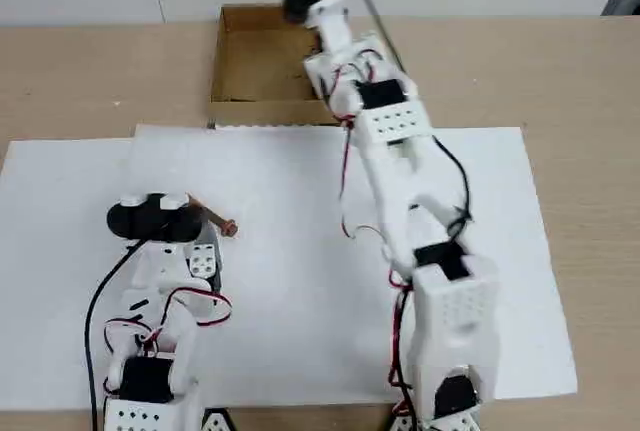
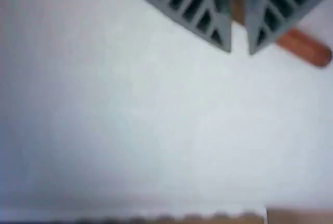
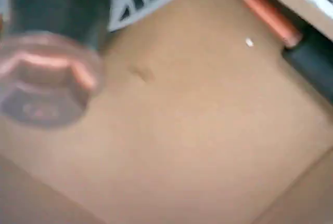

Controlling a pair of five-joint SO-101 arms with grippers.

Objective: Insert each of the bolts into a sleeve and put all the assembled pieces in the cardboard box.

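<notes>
High view: at eight o'clock on my white paper sheet [image 1: 290, 251], the left gripper [image 2: 239, 46] is above a copper-coloured metal bolt [image 2: 304, 48]. At twelve o'clock the right gripper [image 1: 318, 1] hangs over the shallow brown cardboard box [image 1: 255, 61]; whether it grips anything I cannot tell.

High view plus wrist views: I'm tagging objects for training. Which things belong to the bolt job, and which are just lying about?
Job: copper bolt at the left tool; cardboard box; orange bolt and black sleeve inside the box.
Lying about: white paper sheet; wooden table.
</notes>
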